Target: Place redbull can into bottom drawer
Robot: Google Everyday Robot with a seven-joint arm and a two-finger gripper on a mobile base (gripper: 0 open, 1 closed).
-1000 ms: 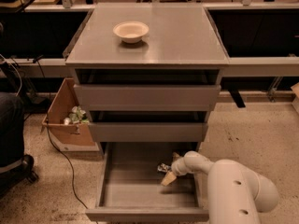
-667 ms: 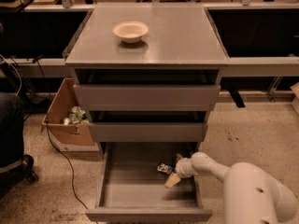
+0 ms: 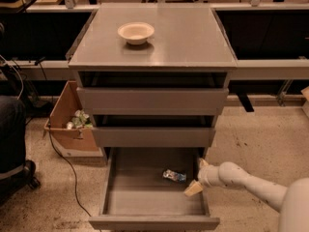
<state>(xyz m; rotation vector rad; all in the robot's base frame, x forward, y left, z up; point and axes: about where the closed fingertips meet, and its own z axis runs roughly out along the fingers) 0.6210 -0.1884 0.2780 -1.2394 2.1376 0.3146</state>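
The redbull can (image 3: 174,176) lies on its side on the floor of the open bottom drawer (image 3: 145,197), right of the middle. My gripper (image 3: 198,176) is at the drawer's right wall, just right of the can and apart from it. Its fingers (image 3: 193,188) are spread open and hold nothing. The white arm (image 3: 251,185) comes in from the lower right.
A cream bowl (image 3: 136,33) sits on the cabinet top (image 3: 193,37). The two upper drawers (image 3: 152,100) are slightly open. A cardboard box (image 3: 67,124) with litter stands left of the cabinet, with a cable (image 3: 63,158) on the floor. A dark chair (image 3: 12,144) is at far left.
The gripper has drawn back to the right, away from the can. The can now lies free on the drawer floor.
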